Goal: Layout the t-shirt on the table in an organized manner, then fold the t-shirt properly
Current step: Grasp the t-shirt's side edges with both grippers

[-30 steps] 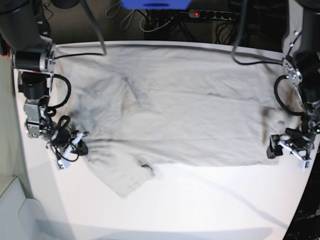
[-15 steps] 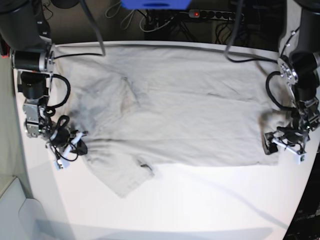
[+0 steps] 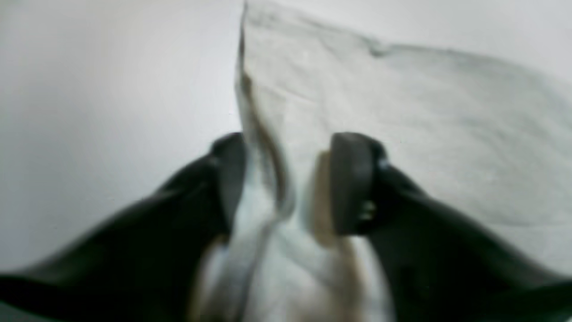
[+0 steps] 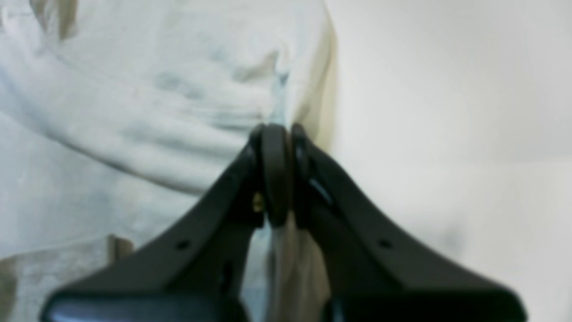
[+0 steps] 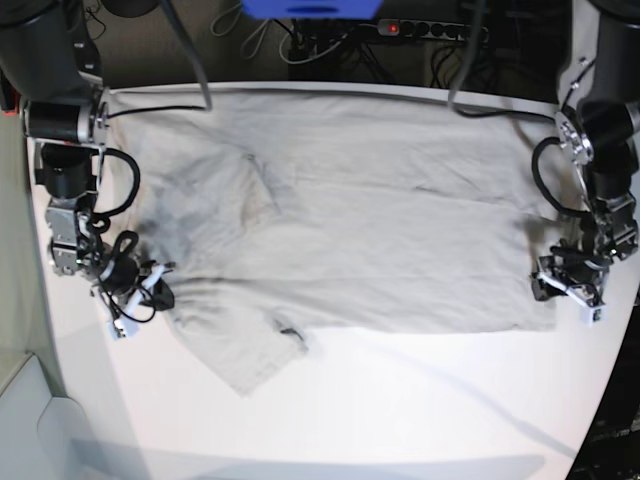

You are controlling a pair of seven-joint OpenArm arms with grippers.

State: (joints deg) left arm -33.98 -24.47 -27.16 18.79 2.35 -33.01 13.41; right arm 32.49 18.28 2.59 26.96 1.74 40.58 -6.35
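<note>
The wrinkly light grey-beige cloth t-shirt (image 5: 340, 220) is spread flat across the large smooth white table (image 5: 400, 410). A raised fold of its edge is straddled by the black left gripper (image 3: 288, 183), whose jaws are seen parted with cloth between them. The black right gripper (image 4: 277, 174) is seen clenched on the shirt's opposite edge.

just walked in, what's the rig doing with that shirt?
Two arms are working a grey-beige t-shirt that lies spread across the white table. The right gripper is shut on the shirt's edge at the sleeve end. The left gripper sits at the opposite edge with a raised fold of cloth between its jaws, which stand apart, so no firm pinch shows there yet. One sleeve sticks out toward the near side. No fold has been made yet.
</note>
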